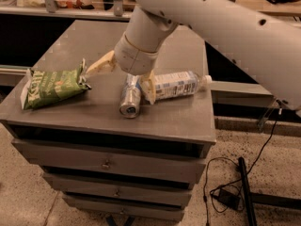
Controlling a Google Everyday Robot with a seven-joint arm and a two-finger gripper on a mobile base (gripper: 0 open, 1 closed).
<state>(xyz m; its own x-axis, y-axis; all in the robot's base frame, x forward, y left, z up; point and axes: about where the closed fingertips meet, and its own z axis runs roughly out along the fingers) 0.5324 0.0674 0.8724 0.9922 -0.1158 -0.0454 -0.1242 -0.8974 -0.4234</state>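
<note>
**Spread Wide Over a Toppled Can**

Camera view: reaches in from the upper right with a thick white arm [225, 27], ending low over the grey tabletop [160, 121] in the pincer [118, 86]. Splays the two tan fingers [99, 65] far apart, with nothing gripped between them. Straddles a silver can [130, 97] lying on its side near the middle of the tabletop, one round end turned toward the front edge. Sets one finger down right against the can's flank, wedged between the can and a clear plastic bottle [176, 84]. Shows that bottle also lying flat, cap pointing away from the pincer, its label end just beside the can. Leaves the other finger well off on the can's far side, tip close to the crimped corner of a green snack bag [51, 86]. Finds the bag flat at the tabletop's outer end, apart from the can. Takes in, below, a stack of grey drawers [108, 164] and, on the speckled floor [235, 145] beside them, a looped black cable [221, 173].
</note>
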